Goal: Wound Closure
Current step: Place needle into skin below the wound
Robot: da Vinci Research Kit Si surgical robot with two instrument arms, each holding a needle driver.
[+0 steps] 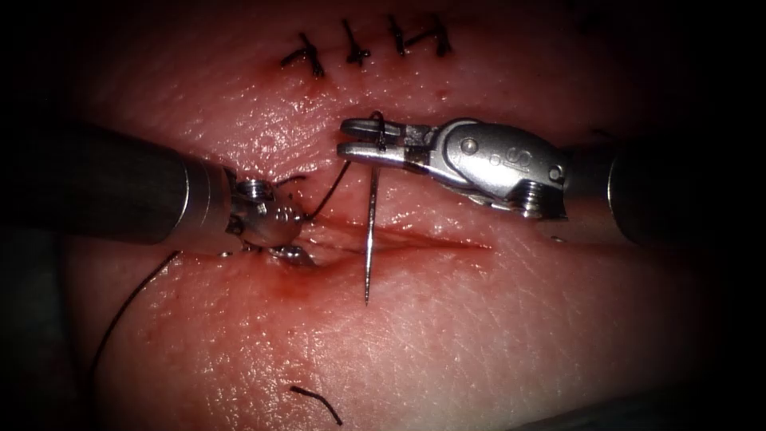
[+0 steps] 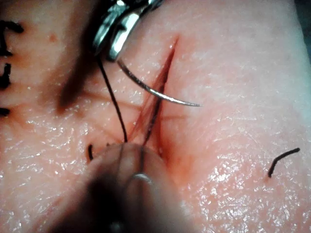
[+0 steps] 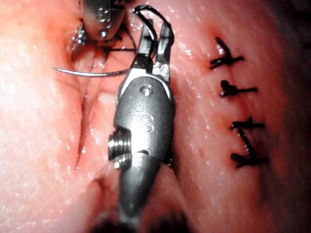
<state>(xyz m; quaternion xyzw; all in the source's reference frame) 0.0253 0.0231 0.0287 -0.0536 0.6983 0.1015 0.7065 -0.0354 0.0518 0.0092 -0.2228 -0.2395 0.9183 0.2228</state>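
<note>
While my right tool (image 1: 361, 139) grips the needle (image 1: 370, 239) near its thread end, the tip hangs free over the cut (image 1: 415, 246) in glistening tissue (image 1: 479, 335). My left tool (image 1: 271, 219) sits at the cut's left end; its jaws I cannot judge. Thread (image 1: 331, 187) trails between them.

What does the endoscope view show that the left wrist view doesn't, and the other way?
Endoscope view: the whole right tool, holding the needle near its thread end; the left tool at the left end of the cut, its hold unclear; thread trailing left. Left wrist view: the needle's curve, tip free above the tissue. Both: the cut, the needle across it, a cut end of thread.
</note>
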